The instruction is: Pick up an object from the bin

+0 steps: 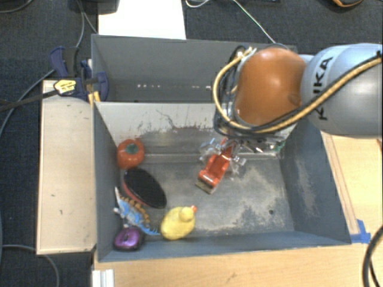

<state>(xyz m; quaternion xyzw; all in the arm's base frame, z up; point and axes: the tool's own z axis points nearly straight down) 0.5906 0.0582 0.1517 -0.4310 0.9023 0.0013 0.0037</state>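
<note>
orange-red and boxy, the small toy block (212, 174) lies up and to the right of the yellow duck (178, 222), out on the bare middle of the bin (257, 199) floor, tilted with its lower end pointing back toward the duck. my gripper (225, 159) is on its upper end, and the jaws look closed on it, pinching its narrow sides. i judge it light, rigid and probably slick plastic, so an end-hold could let it pivot or slip; a grip nearer its middle, across the flat sides, would be safer. the red tomato-like ball (130, 153) and black oval brush (145, 188), up-left of the duck, are well clear.
</note>
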